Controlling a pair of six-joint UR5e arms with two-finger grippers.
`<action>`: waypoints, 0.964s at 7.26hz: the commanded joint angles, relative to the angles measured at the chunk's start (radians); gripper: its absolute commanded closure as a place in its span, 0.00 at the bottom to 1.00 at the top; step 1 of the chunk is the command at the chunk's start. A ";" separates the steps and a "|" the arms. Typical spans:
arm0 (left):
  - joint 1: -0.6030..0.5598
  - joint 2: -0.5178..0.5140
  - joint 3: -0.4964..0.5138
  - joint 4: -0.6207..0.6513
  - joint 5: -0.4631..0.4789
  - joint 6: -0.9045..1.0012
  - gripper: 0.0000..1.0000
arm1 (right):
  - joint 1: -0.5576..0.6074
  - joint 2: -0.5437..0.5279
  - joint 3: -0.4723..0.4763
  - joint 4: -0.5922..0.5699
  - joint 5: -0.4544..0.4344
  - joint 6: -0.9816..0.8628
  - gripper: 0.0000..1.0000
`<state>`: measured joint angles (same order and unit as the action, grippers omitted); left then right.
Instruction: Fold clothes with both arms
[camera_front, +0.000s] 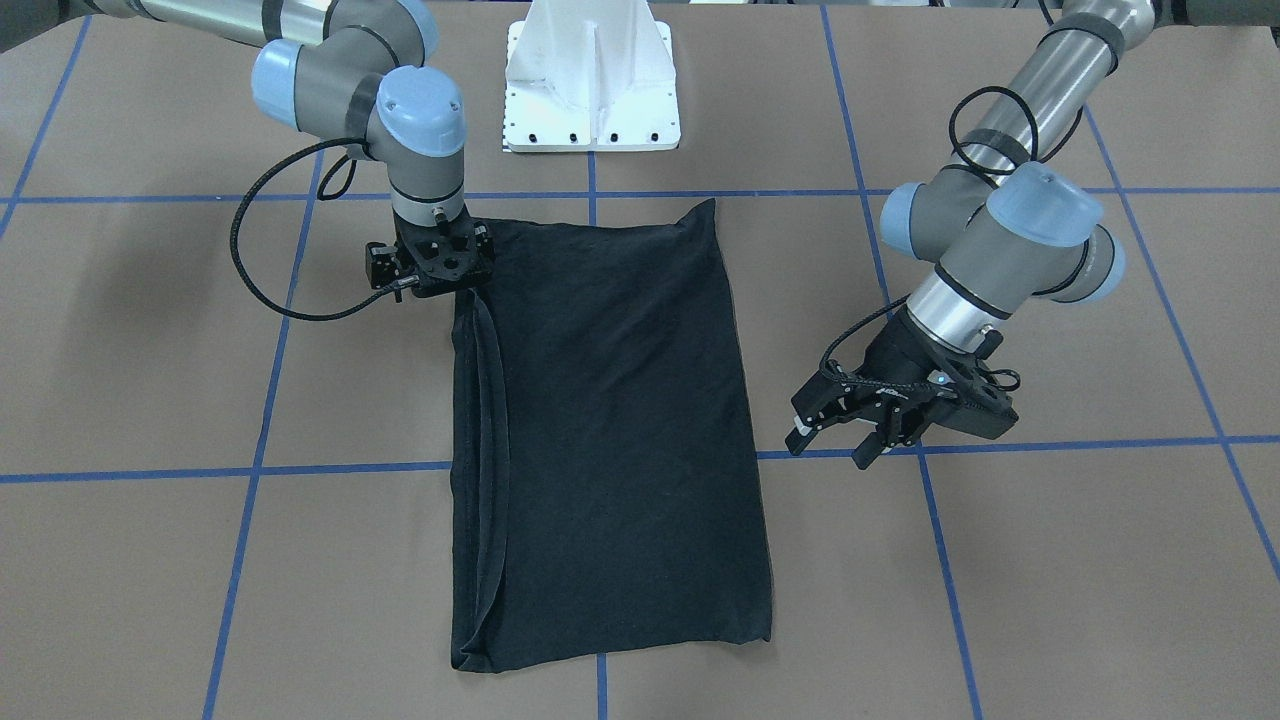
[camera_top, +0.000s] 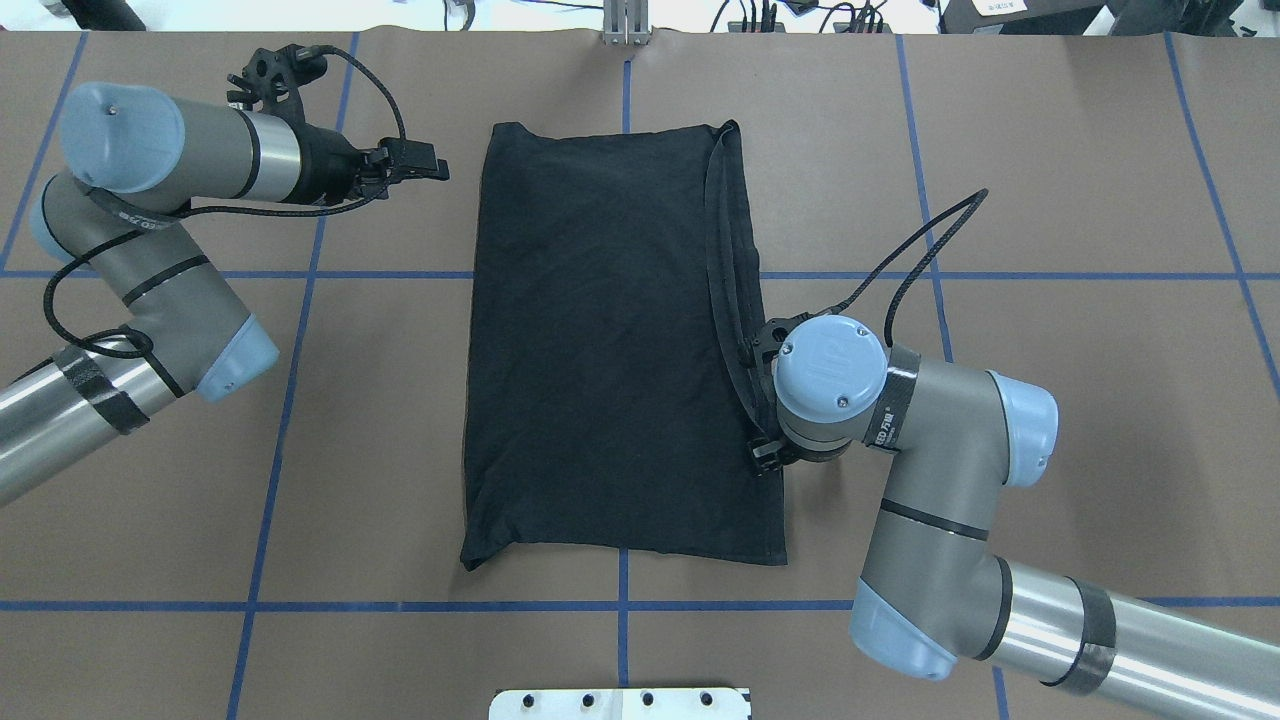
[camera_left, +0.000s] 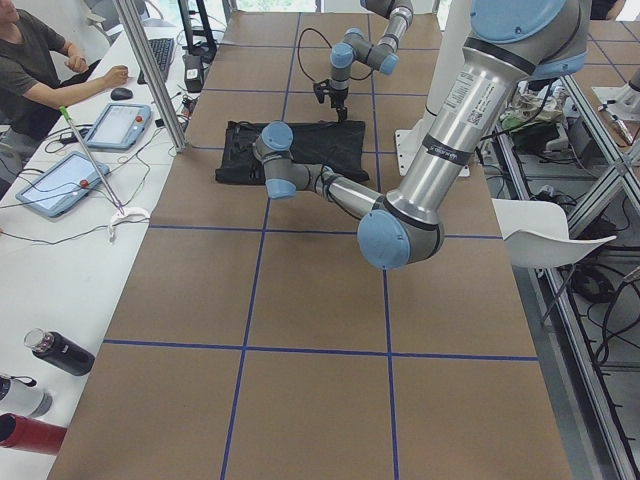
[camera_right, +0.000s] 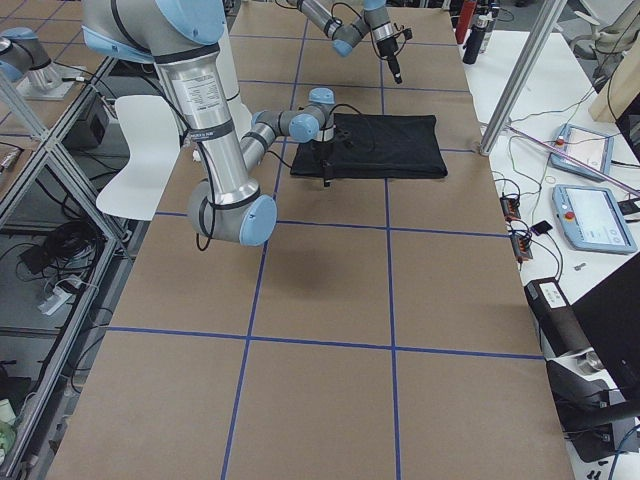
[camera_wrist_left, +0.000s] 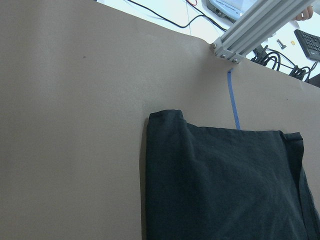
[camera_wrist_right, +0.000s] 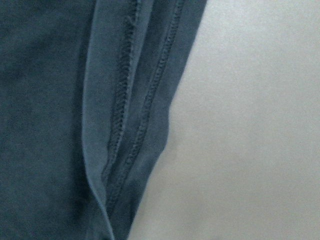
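A black cotton T-shirt (camera_top: 610, 340), folded into a long rectangle, lies flat on the brown, blue-taped bench (camera_top: 350, 450). The left black two-finger gripper (camera_front: 828, 452) hovers beside it, spread and empty. The right gripper (camera_front: 440, 262) points down at the shirt's hemmed edge; its jaws stand wide open.

Print on the right arm (camera_top: 940, 400) cannot be read.

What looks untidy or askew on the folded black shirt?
The T-shirt lies in a fairly neat rectangle, but along its edge by the right gripper the hemmed layers do not line up: a curved strip shows. Nothing looks torn.
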<state>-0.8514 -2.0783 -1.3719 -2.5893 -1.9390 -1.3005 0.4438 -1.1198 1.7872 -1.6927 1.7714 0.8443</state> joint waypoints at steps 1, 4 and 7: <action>0.000 0.000 0.001 0.000 0.000 0.001 0.00 | 0.015 -0.024 0.000 0.001 0.000 -0.007 0.00; 0.000 0.001 0.001 0.000 0.000 0.003 0.00 | 0.050 -0.020 0.020 0.002 0.020 -0.005 0.01; 0.000 0.001 0.001 0.000 0.000 0.004 0.00 | 0.052 0.078 0.011 0.004 0.020 -0.007 0.00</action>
<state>-0.8514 -2.0775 -1.3715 -2.5894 -1.9390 -1.2974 0.4958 -1.0815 1.8036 -1.6895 1.7926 0.8378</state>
